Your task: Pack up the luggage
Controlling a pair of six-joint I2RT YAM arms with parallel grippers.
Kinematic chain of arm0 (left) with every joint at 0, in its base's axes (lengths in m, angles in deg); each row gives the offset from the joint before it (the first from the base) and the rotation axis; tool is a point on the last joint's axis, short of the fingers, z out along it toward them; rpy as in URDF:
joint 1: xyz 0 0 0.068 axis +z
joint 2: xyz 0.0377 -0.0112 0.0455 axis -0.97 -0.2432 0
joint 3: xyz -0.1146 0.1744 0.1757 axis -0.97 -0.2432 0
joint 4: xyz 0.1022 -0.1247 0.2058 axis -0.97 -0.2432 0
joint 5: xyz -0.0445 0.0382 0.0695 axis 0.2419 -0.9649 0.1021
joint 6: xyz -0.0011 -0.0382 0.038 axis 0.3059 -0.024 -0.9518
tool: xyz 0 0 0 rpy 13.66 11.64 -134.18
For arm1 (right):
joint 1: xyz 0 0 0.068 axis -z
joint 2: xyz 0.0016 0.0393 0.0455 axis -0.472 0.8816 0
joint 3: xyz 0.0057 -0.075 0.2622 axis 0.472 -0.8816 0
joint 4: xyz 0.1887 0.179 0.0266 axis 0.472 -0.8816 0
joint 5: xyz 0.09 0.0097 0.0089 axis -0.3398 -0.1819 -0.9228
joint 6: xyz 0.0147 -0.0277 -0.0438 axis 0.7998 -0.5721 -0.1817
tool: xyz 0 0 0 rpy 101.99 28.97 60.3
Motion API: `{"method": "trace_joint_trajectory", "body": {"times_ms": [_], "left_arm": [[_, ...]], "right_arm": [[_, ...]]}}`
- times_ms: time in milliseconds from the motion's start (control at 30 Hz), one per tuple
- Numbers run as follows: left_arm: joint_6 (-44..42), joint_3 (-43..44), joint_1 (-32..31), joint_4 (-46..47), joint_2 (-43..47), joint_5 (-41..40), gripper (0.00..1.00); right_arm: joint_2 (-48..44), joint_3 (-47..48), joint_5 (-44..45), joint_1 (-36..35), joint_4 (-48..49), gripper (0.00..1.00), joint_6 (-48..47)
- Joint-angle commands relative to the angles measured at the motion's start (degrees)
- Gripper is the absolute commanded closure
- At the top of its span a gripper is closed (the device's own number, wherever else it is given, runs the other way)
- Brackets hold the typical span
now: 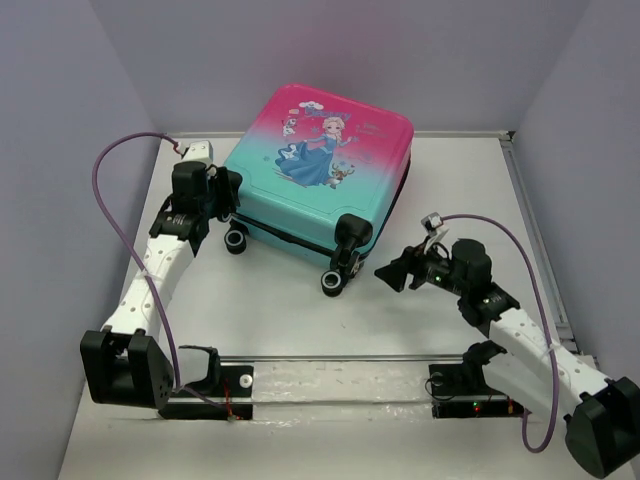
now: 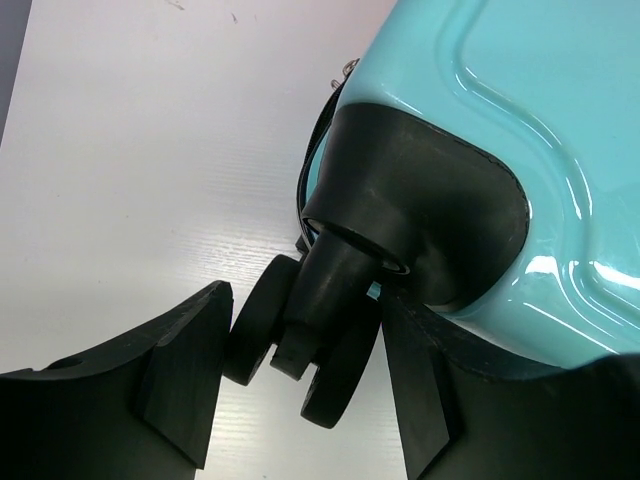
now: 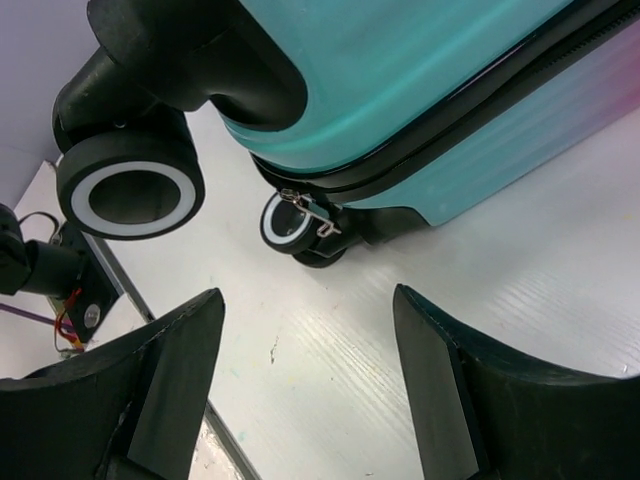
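The luggage (image 1: 320, 170) lies flat on the table (image 1: 300, 330), printed shell up and zipper band closed. Its wheeled end faces both end effectors.

The left end effector (image 2: 305, 298) is at the luggage's teal corner, and its fingers (image 2: 185, 380) stand apart on either side of a black caster wheel (image 2: 300, 340). Both fingers are very close to the wheel. Whether they press on it cannot be told.

The right end effector (image 1: 392, 275) is open with nothing in it, and only bare table shows between its fingers (image 3: 180, 380). It is just short of the luggage, clear of the shell. A white-ringed wheel (image 3: 130, 195) is ahead of it to the left, a second wheel (image 3: 290, 225) is straight ahead, and a metal zipper pull (image 3: 312, 212) hangs just beside that second wheel.
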Motion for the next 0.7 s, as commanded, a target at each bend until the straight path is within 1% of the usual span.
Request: {"method": "trace_joint_trajectory", "body": {"times_ms": [0,33,67,100,133,167,200,233,267,333,367,433,467,500,533,600,667], "left_arm": [[1.26,-2.4,-0.03,0.12,-0.44,2.75,0.44],[1.34,-2.66,-0.11,0.64,-0.53,3.97,0.48],[1.43,-3.1,-0.03,0.82,-0.71,4.76,0.56],[1.52,-3.28,-0.03,1.0,-0.88,5.73,0.62],[1.61,-3.63,0.06,1.61,-1.23,8.69,0.71],[1.7,-3.81,0.06,1.79,-1.32,9.42,0.78],[1.87,-3.72,0.06,1.79,-1.59,10.21,0.94],[1.96,-3.63,0.06,1.61,-1.5,11.35,0.94],[2.22,-3.81,-0.03,1.7,-1.24,11.8,0.94],[2.66,-4.51,-0.11,2.66,0.77,13.55,0.94],[3.1,-5.3,-0.03,2.93,1.57,13.91,0.94],[3.71,-6.0,-0.03,3.19,3.59,14.78,0.94],[4.15,-6.79,-0.03,3.37,4.03,15.05,0.94],[4.33,-7.23,-0.11,3.54,4.56,15.66,0.94],[4.51,-7.85,-0.55,3.81,5.0,16.54,0.94],[5.12,-8.12,-1.6,3.98,5.35,17.94,0.94],[5.82,-8.2,-1.87,4.25,5.88,18.92,0.94]], "right_arm": [[1.04,1.07,-2.19,-1.85,2.31,0.24,0.15],[1.3,1.42,-2.19,-3.34,2.22,0.23,0.24],[1.74,1.51,-1.85,-4.57,2.22,0.22,0.24],[2.01,1.6,-0.8,-5.97,2.22,0.22,0.33],[2.18,1.69,2.43,-9.9,2.22,0.22,0.41],[2.53,1.78,4.03,-12.03,2.83,0.22,0.59],[3.76,1.95,5.7,-14.05,3.1,0.23,0.59],[4.64,2.22,7.11,-15.81,3.45,0.24,0.59],[5.6,2.31,10.34,-18.01,4.93,0.27,0.77],[7.8,1.35,15.27,-18.03,7.74,0.31,1.73],[8.25,-0.23,17.21,-18.03,11.5,0.35,1.82],[9.04,-2.17,23.43,-18.03,15.21,0.37,2.52],[9.56,-2.96,24.95,-18.03,18.71,0.37,2.44],[10.09,-3.58,26.01,-18.03,19.53,0.37,2.0],[11.49,-3.32,29.41,-18.03,20.32,0.37,1.3],[13.6,-2.71,32.07,-18.03,21.55,0.37,-0.36],[14.13,-1.83,32.87,-18.03,21.91,0.37,-1.07]]}}
